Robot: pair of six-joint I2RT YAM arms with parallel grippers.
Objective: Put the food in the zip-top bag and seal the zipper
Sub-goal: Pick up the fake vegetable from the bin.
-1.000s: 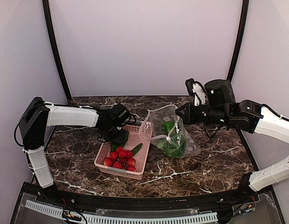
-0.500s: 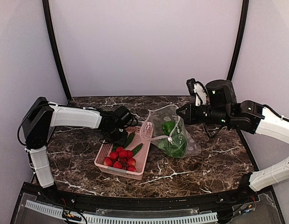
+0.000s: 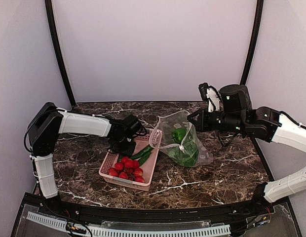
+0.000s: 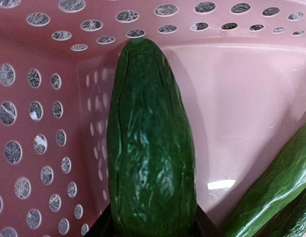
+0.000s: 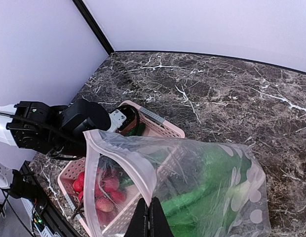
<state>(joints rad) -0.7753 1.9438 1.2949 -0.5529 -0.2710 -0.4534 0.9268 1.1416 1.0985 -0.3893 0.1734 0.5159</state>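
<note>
My left gripper [image 3: 124, 142] sits at the far left corner of the pink basket [image 3: 152, 168], its fingers closed around a fat cucumber piece [image 4: 150, 148], gripped at one end so I can lift it over the wall. My right gripper [image 5: 152, 217] is pressed together on the zipper [image 5: 138, 165], holding the zip-top bag [image 5: 217, 182] up near the middle of the tabletop [image 3: 217, 173], just beside the basket's right edge. I hold the mouth gaping toward the basket so the cucumber has a short path in. The green pepper [image 3: 178, 134] and bok choy [image 3: 182, 155] lie inside the bag. Slim green pieces and red fruits [image 3: 127, 168] remain in the basket.
</note>
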